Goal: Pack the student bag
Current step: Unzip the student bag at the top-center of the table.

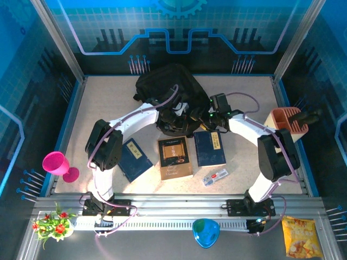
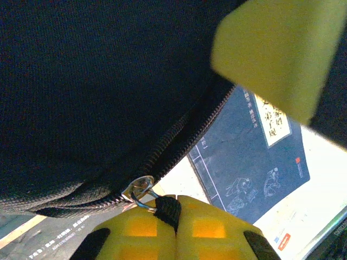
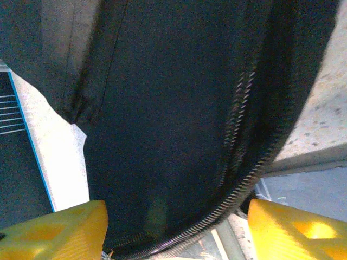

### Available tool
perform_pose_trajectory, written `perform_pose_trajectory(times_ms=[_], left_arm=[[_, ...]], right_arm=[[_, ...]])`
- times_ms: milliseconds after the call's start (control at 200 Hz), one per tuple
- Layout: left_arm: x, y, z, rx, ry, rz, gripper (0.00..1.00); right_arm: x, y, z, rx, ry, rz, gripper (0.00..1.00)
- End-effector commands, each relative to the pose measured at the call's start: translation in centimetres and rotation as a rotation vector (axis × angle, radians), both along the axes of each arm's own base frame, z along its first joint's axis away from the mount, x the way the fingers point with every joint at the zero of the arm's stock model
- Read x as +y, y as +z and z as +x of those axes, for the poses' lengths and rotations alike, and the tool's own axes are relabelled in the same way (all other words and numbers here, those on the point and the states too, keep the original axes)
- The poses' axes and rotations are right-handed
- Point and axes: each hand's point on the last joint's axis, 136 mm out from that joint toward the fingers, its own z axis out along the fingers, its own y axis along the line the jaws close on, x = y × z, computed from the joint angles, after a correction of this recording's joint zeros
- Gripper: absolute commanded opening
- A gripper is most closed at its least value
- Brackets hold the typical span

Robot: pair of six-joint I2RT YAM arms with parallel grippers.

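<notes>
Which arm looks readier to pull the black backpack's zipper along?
Likely left: the left hand is shut on the black pull tab of the black soft fabric backpack's zipper; the right hand stands open astride the bag's zippered edge, gripping nothing.

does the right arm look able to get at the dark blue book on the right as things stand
Probably yes. The right gripper is open, straddling the student bag at its zipper edge without gripping it, and the dark blue book lies flat just nearside of it with nothing on top.
</notes>
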Motion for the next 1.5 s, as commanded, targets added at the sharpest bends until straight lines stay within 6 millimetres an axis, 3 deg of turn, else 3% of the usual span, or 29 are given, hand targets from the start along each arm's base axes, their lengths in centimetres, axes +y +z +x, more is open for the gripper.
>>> perform_pose_trajectory(times_ms=[0,220,460,790,1101,1496], left_arm=[[0.0,-0.1,-1.0,0.02,-0.037,-0.008,0.0],[0.7,-0.4,-1.5,0.028,-0.039,0.022,0.0],[4.7,-1.2,-2.1,0.033,0.023,0.136,0.0],[9.3,-3.2,-2.7,0.084,0.096,0.224,0.0],[9.7,-3.6,-1.8,0.092,0.089,0.245,0.0],[13.5,-5.3,0.2,0.083,0.152,0.395,0.0]], right_arm=[[0.7,-1.1,0.7,0.032,-0.043,0.008,0.67],[0.5,-3.1,1.5,0.049,-0.062,-0.029,0.45],[-1.7,-3.3,2.7,-0.002,-0.086,-0.152,0.14],[-2.2,-1.9,3.3,-0.055,-0.079,-0.175,0.1],[-1.3,0.0,3.6,-0.116,-0.033,-0.139,0.08],[-1.7,1.7,3.5,-0.156,-0.024,-0.171,0.08]])
